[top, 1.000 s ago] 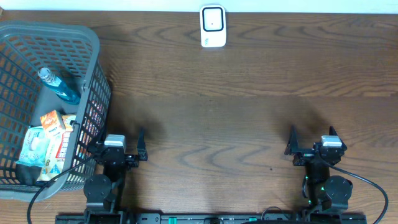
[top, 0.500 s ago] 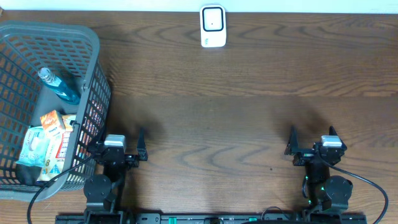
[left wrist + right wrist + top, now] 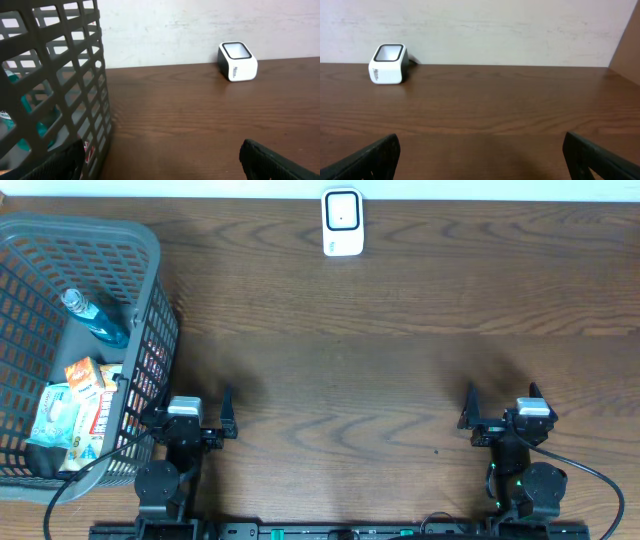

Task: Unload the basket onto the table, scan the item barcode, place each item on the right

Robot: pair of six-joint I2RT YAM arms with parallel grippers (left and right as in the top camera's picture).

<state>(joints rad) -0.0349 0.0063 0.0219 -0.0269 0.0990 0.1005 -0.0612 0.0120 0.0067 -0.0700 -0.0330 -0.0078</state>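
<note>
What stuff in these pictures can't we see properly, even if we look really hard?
Barcodes on the orange and white packets in the grey plastic mesh basket: overhead view, too small to find.
Blue bottle: left wrist view, the basket's mesh covers most of it.
Basket's left side: overhead view, cut off by the picture edge.
Writing on the small white box-shaped scanner: both wrist views, too small and blurry.

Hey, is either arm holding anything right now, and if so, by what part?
Nothing is held. The left gripper and right gripper both show open, empty jaws, clear of the basket and the scanner.
</note>
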